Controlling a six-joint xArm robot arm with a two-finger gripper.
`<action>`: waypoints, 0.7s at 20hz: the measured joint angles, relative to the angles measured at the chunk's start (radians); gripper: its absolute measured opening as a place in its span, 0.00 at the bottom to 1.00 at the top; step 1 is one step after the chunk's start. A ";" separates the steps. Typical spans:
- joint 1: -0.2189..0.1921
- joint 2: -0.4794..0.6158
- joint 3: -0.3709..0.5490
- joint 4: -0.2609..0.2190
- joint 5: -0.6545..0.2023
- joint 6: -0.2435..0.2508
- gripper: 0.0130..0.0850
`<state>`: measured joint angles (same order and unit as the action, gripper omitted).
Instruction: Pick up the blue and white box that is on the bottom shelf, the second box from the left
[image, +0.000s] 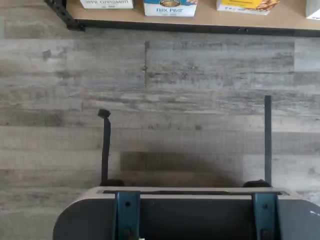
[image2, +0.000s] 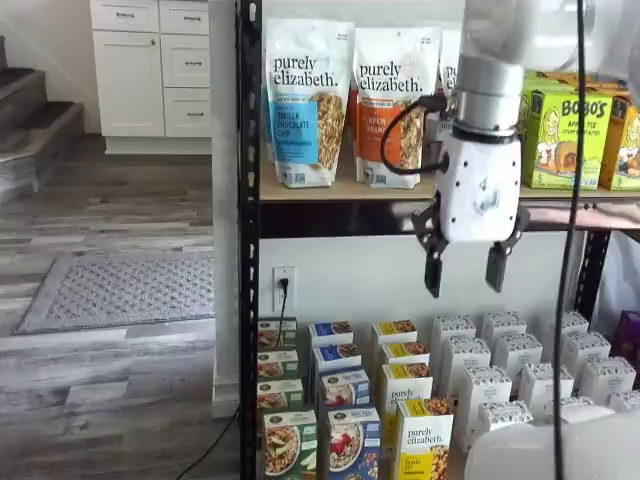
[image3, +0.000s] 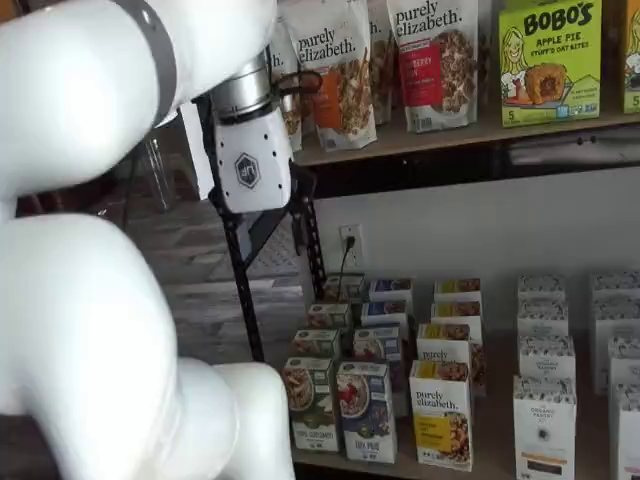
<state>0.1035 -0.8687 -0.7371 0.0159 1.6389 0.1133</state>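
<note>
The gripper (image2: 465, 268) hangs released, a plain gap between its black fingers, high above the floor with the white arm (image3: 90, 250) upright. The bottom shelf (image3: 500, 458) holds rows of cartons; the blue and white box (image2: 347, 442) stands at its front edge, partly cut off below.

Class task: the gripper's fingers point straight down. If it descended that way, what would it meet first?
Probably the floor beside the shelf, below the open gripper, not the blue and white box; depth is uncertain.
</note>
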 joint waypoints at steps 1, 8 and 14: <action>0.003 0.002 0.015 0.000 -0.014 0.003 1.00; 0.022 0.022 0.124 0.002 -0.132 0.021 1.00; 0.030 0.053 0.245 0.024 -0.289 0.023 1.00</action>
<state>0.1336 -0.8155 -0.4918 0.0401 1.3504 0.1366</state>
